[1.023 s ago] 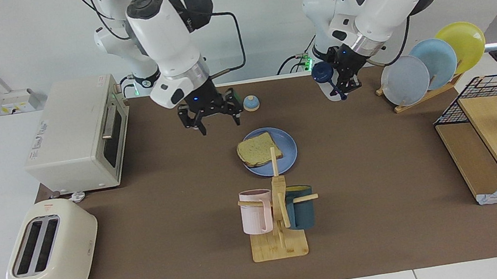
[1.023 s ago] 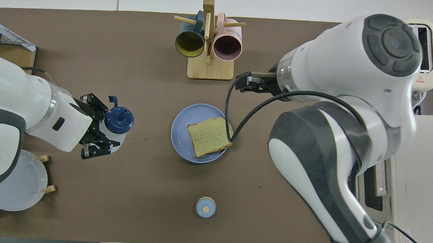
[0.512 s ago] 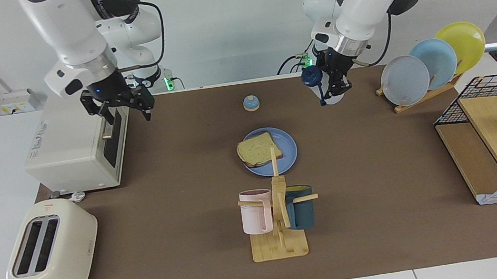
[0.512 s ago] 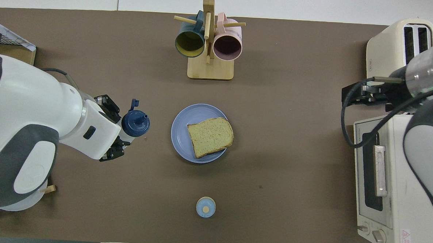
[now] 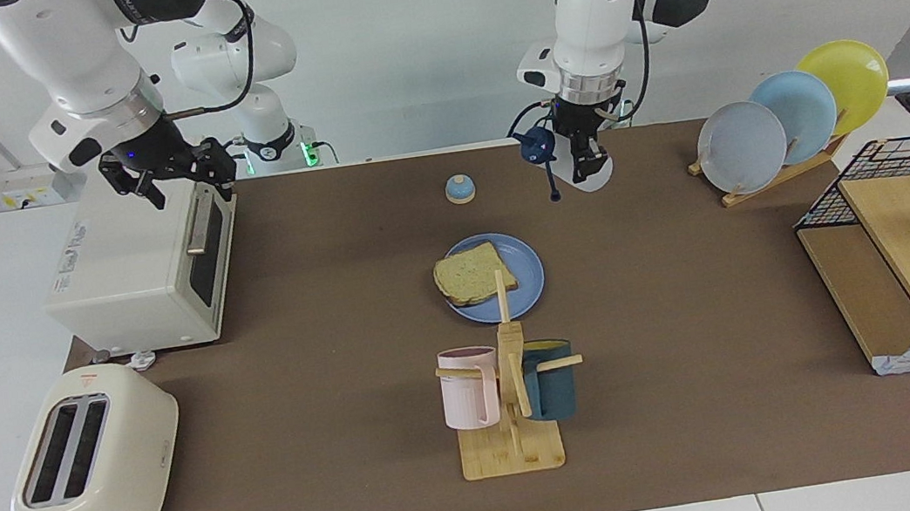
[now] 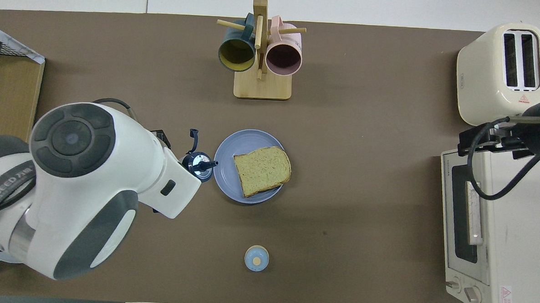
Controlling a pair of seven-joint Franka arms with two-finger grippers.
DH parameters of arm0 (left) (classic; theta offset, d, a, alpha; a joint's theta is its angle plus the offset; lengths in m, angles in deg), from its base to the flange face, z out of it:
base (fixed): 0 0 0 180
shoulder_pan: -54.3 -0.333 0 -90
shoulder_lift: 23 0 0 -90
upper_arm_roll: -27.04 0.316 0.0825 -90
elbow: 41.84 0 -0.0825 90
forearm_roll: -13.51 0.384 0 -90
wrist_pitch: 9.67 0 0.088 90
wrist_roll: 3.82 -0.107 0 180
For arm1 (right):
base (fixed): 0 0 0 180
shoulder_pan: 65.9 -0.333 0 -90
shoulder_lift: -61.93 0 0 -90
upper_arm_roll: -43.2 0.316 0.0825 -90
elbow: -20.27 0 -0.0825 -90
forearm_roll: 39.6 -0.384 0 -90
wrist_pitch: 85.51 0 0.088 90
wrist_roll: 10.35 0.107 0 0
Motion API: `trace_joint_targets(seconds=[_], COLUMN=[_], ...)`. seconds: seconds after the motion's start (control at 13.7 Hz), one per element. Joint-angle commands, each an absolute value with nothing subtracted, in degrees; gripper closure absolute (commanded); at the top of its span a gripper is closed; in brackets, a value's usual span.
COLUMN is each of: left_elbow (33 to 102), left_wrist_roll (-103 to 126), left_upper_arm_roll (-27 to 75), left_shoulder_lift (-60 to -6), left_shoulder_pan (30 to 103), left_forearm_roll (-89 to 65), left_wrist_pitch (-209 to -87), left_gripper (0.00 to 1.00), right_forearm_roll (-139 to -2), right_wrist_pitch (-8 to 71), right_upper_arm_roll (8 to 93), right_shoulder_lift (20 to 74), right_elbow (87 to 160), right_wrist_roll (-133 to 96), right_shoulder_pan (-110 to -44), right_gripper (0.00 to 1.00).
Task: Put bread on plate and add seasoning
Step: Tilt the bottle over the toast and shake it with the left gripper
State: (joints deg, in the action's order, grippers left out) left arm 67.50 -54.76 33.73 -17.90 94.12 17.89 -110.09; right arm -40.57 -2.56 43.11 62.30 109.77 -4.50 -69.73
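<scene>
Already the bread (image 5: 473,275) lies on the plate (image 5: 527,292). Left gripper (image 5: 580,160) is clamped on the tilted seasoning bottle (image 5: 539,145), which could spill short onto the surface (image 5: 702,399); right gripper (image 5: 165,176) waits spread over the toaster oven (image 5: 139,262).

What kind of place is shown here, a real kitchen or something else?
Probably a robot lab set up as a mock kitchen: a toaster, a toaster oven and a mug tree stand on a brown mat over a plain white table, with two robot arms mounted at one end.
</scene>
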Motion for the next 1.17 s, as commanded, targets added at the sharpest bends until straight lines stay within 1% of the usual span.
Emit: trace_joint_targets(seconds=[0.0,0.22,0.51,0.58,0.95,1.1], left_elbow=[67.9,67.8,67.3,66.8,66.6,66.3], left_wrist_roll=[-50.0,-46.7,-43.3,-42.4,-41.7,-40.0], left_upper_arm_roll=[34.4,34.4,34.4,34.4,34.4,34.4], left_shoulder_lift=[-19.9,-22.1,-25.2,-26.2,-28.3,-30.0], left_shoulder_pan=[98.1,100.8,104.0,104.7,107.8,109.1], left_forearm_roll=[23.0,27.5,34.7,36.0,44.2,47.9], left_wrist_pitch=[-111.3,-111.3,-110.9,-110.7,-108.6,-107.5], left_gripper=[1.00,1.00,1.00,1.00,1.00,1.00], right_forearm_roll=[-40.0,-40.3,-40.1,-40.4,-39.7,-39.7], right_wrist_pitch=[-2.3,-2.6,-0.5,0.5,0.7,0.9], right_upper_arm_roll=[42.7,42.1,41.9,41.8,41.8,41.9], right_shoulder_lift=[63.2,65.0,64.2,64.1,63.5,63.5], right_elbow=[110.1,112.3,111.7,111.7,111.6,111.6], right_wrist_roll=[-6.5,-6.9,-7.0,-7.2,-7.3,-7.3], right_shoulder_pan=[-68.7,-68.4,-68.0,-66.7,-66.4,-66.3], right_gripper=[0.00,0.00,0.00,0.00,0.00,0.00])
